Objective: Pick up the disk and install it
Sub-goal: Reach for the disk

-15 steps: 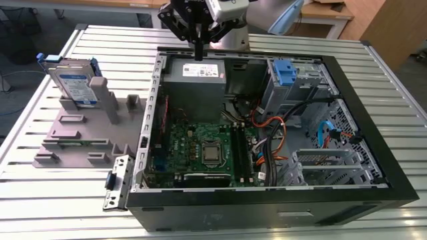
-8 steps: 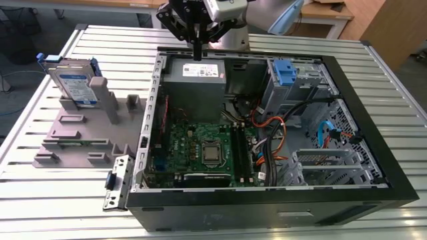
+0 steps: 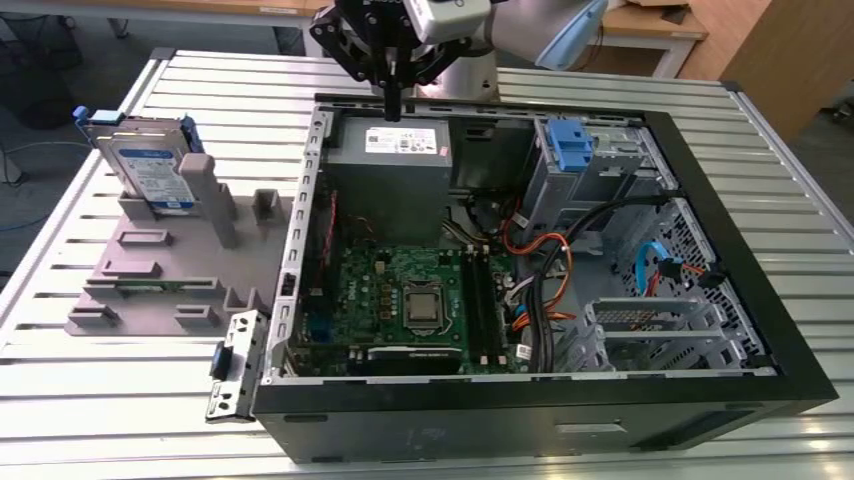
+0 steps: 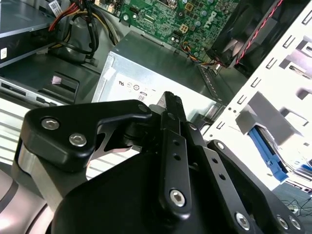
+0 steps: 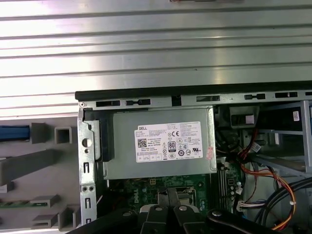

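The disk (image 3: 150, 165) stands upright in a grey holder (image 3: 174, 255) on the slatted table, at the exterior view's left, beside the open computer case (image 3: 534, 260). It is silver with a white-and-blue label and a blue frame. In the first wrist view its blue edge (image 5: 14, 132) shows beside the holder's posts. My gripper (image 3: 391, 105) hangs over the case's far edge, just above the grey power-supply box (image 3: 390, 150), well apart from the disk. Its black fingers (image 4: 170, 105) are pressed together with nothing between them, and they also appear in the first wrist view (image 5: 168, 207).
Inside the case lie a green motherboard (image 3: 407, 295), orange and black cables (image 3: 561, 250) and a metal drive bay with a tall blue clip (image 3: 571, 145). A loose metal bracket (image 3: 234, 365) leans at the case's near corner. Desks stand behind the table.
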`<state>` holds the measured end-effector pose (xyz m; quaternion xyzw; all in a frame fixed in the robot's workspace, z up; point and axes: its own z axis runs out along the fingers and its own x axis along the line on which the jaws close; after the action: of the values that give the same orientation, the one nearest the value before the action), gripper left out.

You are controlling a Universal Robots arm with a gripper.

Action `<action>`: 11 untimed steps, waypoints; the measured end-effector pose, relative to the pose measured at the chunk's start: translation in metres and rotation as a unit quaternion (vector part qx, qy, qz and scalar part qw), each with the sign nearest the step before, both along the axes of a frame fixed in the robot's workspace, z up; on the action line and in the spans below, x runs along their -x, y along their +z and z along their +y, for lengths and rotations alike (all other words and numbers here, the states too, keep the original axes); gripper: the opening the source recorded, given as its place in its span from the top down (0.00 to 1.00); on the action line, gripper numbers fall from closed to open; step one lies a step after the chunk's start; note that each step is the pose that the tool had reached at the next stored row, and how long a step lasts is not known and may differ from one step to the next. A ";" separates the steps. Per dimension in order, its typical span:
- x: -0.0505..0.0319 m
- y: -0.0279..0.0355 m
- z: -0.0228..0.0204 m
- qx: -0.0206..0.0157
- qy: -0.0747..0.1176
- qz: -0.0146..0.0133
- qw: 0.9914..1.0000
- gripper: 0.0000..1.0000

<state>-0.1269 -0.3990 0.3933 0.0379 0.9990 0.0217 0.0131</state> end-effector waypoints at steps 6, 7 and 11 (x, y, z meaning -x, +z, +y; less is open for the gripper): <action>0.0016 0.0000 0.0000 0.000 0.000 0.000 1.000 0.89; 0.0016 0.0000 0.0000 0.000 0.000 0.000 1.000 0.89; 0.0030 -0.0001 0.0000 0.000 0.000 0.000 1.000 0.89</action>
<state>-0.1299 -0.3990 0.3932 0.0379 0.9990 0.0217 0.0131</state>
